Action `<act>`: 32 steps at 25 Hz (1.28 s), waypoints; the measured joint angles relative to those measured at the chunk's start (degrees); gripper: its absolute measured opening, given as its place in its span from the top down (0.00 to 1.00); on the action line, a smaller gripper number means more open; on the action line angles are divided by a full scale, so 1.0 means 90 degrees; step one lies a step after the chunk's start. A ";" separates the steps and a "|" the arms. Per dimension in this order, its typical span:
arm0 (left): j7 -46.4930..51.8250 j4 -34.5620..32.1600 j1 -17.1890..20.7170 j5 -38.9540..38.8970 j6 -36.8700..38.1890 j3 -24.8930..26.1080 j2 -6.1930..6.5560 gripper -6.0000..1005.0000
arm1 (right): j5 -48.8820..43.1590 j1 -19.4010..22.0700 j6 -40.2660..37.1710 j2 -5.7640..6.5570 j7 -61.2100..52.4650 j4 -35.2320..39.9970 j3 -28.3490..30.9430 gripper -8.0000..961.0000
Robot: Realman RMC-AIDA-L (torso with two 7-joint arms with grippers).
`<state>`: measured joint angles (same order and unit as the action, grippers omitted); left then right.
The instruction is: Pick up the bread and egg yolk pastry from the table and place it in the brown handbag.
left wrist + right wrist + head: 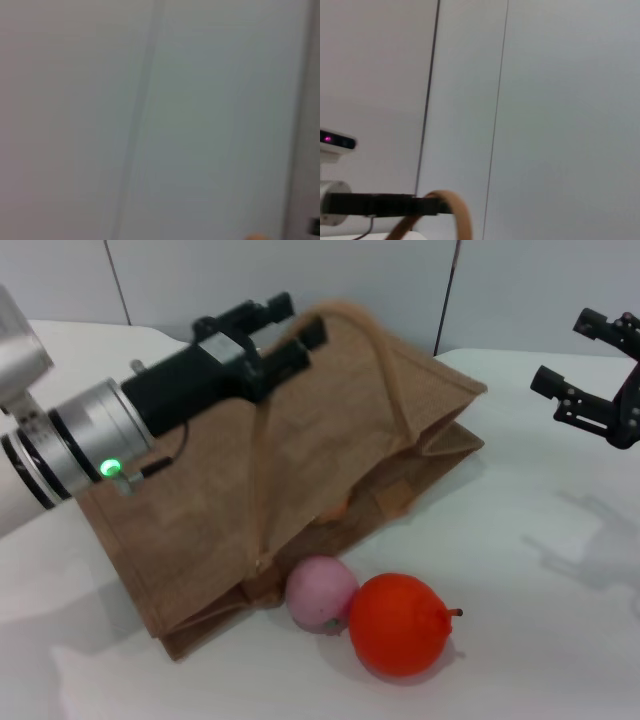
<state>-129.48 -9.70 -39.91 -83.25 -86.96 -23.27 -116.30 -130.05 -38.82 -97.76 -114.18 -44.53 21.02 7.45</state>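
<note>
Brown handbag [330,450] is held up by one loop handle [375,335], at the opening left gripper [290,335]; right gripper [585,365] is raised aside, jaws spread; pink ball [320,592] and orange fruit [398,624] are touching.

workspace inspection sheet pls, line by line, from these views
surface: white table, bare at right.
job's things: brown handbag raised by its handle; bread and egg yolk pastry not clearly seen, only an orange glimpse at the bag's mouth.
clutter: pink ball touching orange fruit, in front of the bag.
grippers: left claw part open and opening at the handle; right claw open, lifted at far right.
cables: thin wire by the left wrist.
surroundings: pale panelled wall.
</note>
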 joint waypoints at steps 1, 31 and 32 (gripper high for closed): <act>-0.0111 0.0032 -0.0009 0.0063 -0.0098 -0.0002 -0.0001 0.58 | 0.0003 0.0003 0.0010 -0.0001 0.0010 -0.0002 0.0001 0.10; -0.0480 0.0240 0.0843 -0.1687 -0.2463 0.0442 -0.0012 0.14 | 0.1561 0.0731 -0.0776 -0.0038 0.0278 -0.0028 0.0081 0.10; -0.0517 0.0242 0.0851 -0.1693 -0.2461 0.0435 -0.0013 0.14 | 0.1564 0.0731 -0.0801 -0.0038 0.0284 -0.0029 0.0081 0.10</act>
<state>-134.14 -7.53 -32.25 -98.49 -109.10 -19.35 -116.42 -115.97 -32.24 -104.97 -114.52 -41.98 20.76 8.18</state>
